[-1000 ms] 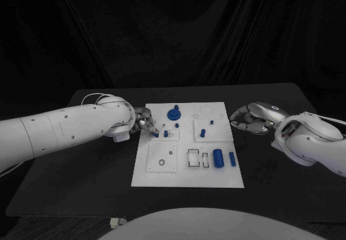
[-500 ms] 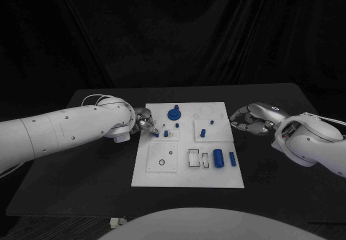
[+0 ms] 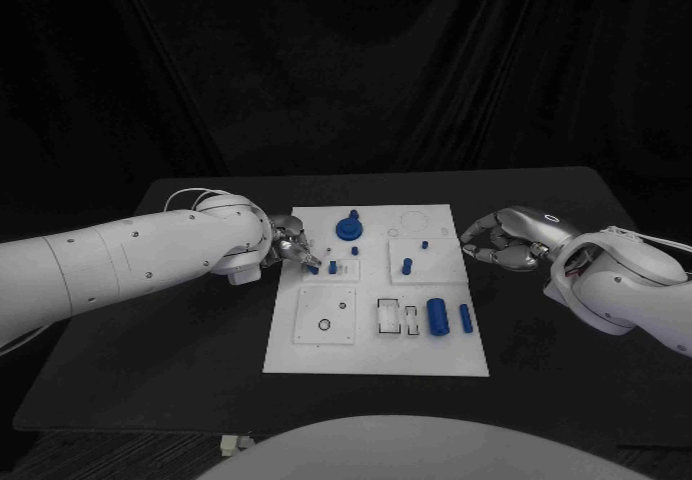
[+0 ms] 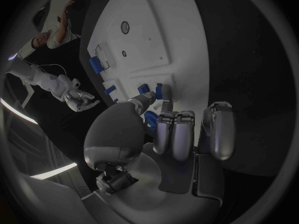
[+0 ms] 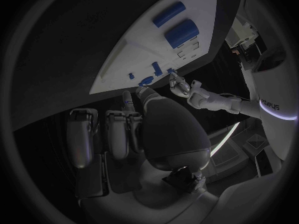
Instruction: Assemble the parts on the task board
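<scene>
Now the left hand (image 3: 293,248) is sitting at the left edge of the task board (image 3: 378,355), its fingertips (image 4: 163,91) reaching down onto the upper left block of the board. They are opening at a small blue peg (image 3: 312,268) there; from the left wrist view a blue piece (image 4: 158,91) is showing right against the fingertips, but whether the hand is still pinching it I cannot tell. Just beside it, another short blue peg (image 3: 332,267) is standing upright on the same block, and a tiny one (image 3: 353,251) is sitting a little further in. Above these, a round blue knob (image 3: 349,227) is standing near the top of the board.

Over at the right edge of the board the right hand (image 3: 499,240) is hovering with its fingers curled inward, holding nothing and staying apart from the parts. Nearest to it, on the upper right block, a blue peg (image 3: 407,266) is standing, with a smaller one (image 3: 426,243) above it. Lower on the board two blue cylinders are lying side by side, a thick one (image 3: 436,318) and a thin one (image 3: 464,318), next to a pair of rectangular slots (image 3: 389,315). On the lower left block a small dark ring (image 3: 326,324) is lying flat. The board itself is resting on the black table (image 3: 159,340).
</scene>
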### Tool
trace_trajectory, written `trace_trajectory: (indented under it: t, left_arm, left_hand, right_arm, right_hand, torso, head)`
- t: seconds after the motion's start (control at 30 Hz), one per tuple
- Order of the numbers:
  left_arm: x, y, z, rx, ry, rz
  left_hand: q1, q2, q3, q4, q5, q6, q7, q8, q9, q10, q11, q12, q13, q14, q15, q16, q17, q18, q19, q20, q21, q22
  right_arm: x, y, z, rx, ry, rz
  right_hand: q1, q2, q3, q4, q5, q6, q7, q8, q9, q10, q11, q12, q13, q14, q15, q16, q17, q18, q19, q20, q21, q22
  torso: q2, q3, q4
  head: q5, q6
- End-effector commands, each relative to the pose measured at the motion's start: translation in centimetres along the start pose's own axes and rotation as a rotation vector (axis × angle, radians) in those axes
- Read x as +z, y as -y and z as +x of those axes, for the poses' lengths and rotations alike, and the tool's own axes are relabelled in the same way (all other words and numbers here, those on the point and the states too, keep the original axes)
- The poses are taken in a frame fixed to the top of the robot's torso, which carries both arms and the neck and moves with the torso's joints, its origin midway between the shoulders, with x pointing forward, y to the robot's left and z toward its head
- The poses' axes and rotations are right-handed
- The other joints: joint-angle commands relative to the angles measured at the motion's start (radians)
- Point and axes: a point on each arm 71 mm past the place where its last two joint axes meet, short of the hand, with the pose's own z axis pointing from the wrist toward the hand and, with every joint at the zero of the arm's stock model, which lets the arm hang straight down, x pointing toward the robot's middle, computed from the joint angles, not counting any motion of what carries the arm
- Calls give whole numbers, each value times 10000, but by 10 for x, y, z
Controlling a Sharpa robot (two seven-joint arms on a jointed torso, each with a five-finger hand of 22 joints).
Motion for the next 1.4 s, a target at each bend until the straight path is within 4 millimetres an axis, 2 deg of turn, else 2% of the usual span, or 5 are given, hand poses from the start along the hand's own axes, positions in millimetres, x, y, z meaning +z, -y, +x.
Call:
trace_trajectory:
  t: [0.03,0.3,0.67,0.9,1.4]
  left_arm:
    - [1,2,4,55,-227,55]
    - [2,2,4,63,-247,23]
    - [3,1,3,58,-239,-4]
    - [4,2,3,24,-156,102]
    - [4,5,3,3,-79,315]
  left_hand:
    - [-295,22,-453,304,-562,96,27,-55,-67,1042,43,34,2630,1020,31,26,2635,184,-90,19,-70,1990]
    - [-756,109,-1350,972,-1259,166,72,-104,-193,1042,85,34,2630,1020,66,26,2635,185,-87,54,-78,1990]
    - [-952,219,-1874,1374,-1430,205,66,-62,-198,1042,85,34,2630,1020,70,26,2635,186,-86,62,-83,1990]
    - [-1011,370,-2431,1783,-1599,227,7,408,184,1042,47,34,2630,1020,45,26,2635,188,-85,46,-84,1991]
    - [-773,463,-2632,1795,-1506,204,-55,773,499,1042,-2,34,2630,1020,9,26,2635,187,-80,14,-80,1993]
  right_arm:
    - [0,1,1,-9,39,96]
    - [0,1,1,-11,3,102]
    - [1,1,2,-14,-38,107]
    - [0,1,2,-14,-41,113]
    - [0,1,2,-14,-32,112]
  right_hand:
    - [80,-6,45,-5,59,72,-15,-19,-11,1048,22,25,2633,890,57,-58,2034,-3,753,79,-59,2422]
    - [79,-8,47,-6,60,75,-15,-18,-11,1048,22,25,2633,891,57,-56,2037,-2,751,79,-63,2420]
    - [79,-8,47,-6,60,75,-15,-18,-11,1048,22,25,2633,891,57,-56,2037,-2,751,79,-63,2420]
    - [79,-8,47,-6,60,75,-15,-18,-11,1048,22,25,2633,891,57,-56,2037,-2,751,79,-63,2420]
    - [82,-7,63,-12,72,81,-14,-18,-12,1048,23,25,2633,890,58,-60,2030,-3,752,80,-62,2421]
  torso:
    - [-4,1,-3]
    - [-1,5,2]
    - [0,4,0]
    - [0,4,3]
    - [4,2,0]
  head:
    - [-9,2]
    - [0,2]
    - [8,2]
    - [-1,2]
    - [0,2]
